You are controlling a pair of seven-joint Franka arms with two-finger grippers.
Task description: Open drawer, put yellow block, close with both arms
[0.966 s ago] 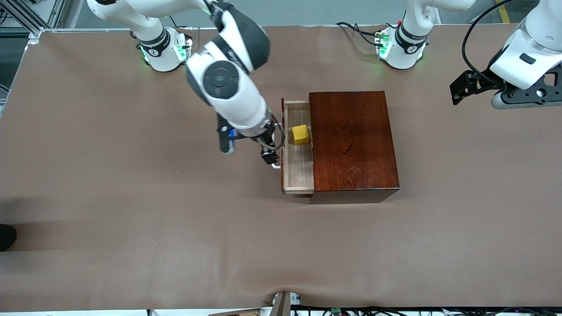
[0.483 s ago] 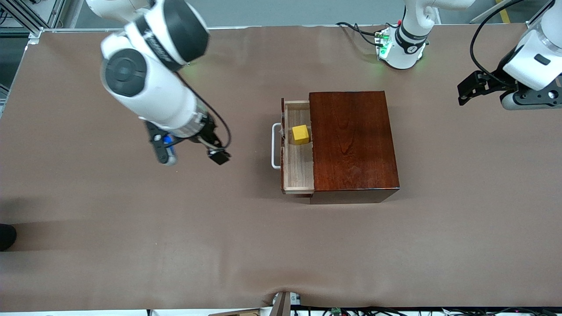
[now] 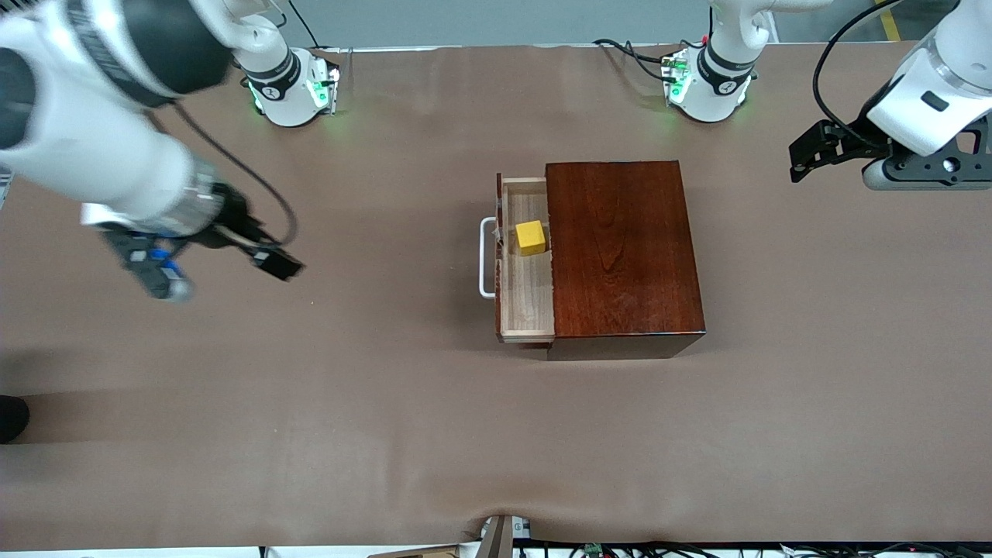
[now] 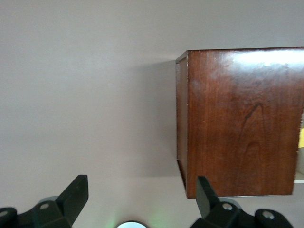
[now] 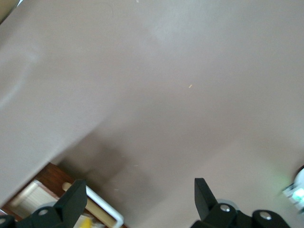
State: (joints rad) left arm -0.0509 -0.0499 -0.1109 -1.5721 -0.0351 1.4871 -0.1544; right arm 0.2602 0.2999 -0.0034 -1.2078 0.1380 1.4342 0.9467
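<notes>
The drawer stands partly pulled out of the dark reddish-brown box, its white handle toward the right arm's end. The yellow block sits in the drawer next to the box's opening. My right gripper is open and empty over bare table, well off from the handle toward the right arm's end. Its wrist view shows the handle and a sliver of the block. My left gripper is open and empty, up in the air at the left arm's end. Its wrist view shows the box.
The arm bases with green lights stand along the table's edge farthest from the front camera, with cables beside the left arm's base. A dark object lies at the table's right-arm end.
My right gripper has left the drawer handle and swung far toward the right arm's end of the table. The drawer and block have not moved. The left gripper has shifted only slightly.
</notes>
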